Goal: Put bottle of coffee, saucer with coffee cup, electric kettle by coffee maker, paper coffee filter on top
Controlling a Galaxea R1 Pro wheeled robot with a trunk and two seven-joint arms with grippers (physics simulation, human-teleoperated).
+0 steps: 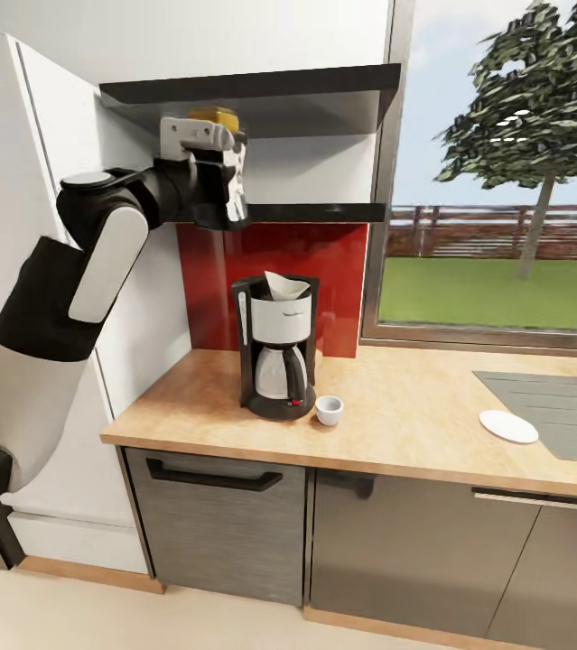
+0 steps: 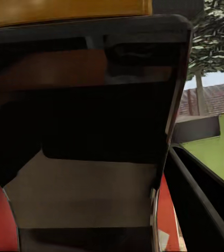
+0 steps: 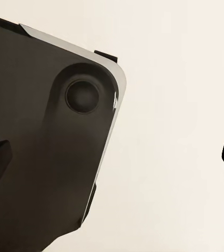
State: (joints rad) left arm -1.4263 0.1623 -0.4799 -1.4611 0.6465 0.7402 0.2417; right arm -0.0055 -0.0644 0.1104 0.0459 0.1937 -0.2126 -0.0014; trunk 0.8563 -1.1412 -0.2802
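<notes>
A: Where is the left end effector (image 1: 220, 171)?

B: Raised to the kitchen shelf (image 1: 324, 213), between the lower board and the upper board. The bottle of coffee (image 1: 213, 117) sits right at it; in the head view the golden-brown lid peeks out above the end effector's grey body, and the bottle's dark body shows beside and below it.

A: Is it gripping the bottle?

B: The left wrist view has the dark jar body pressed up close between the fingers (image 2: 201, 205), lid at the edge of that picture, so the bottle is inside the grasp. Whether the fingers are pressed onto it I cannot tell.

A: And the rest?

B: Well below the left end effector, on the desk (image 1: 414, 406), stands the coffee maker (image 1: 274, 348) against the red backsplash (image 1: 333, 271). The paper coffee filter (image 1: 285, 286) rests in its top. The coffee cup (image 1: 329, 410) stands on the desk just beside the maker's base, on the side away from the arm. The saucer (image 1: 508, 426) lies farther off, well apart from the cup, at the edge of the sink (image 1: 568, 415).

A: The right end effector?

B: The right wrist view gives a dark rounded body and pale floor (image 3: 170, 131), with dark finger edges at the borders; its opening cannot be judged.
</notes>
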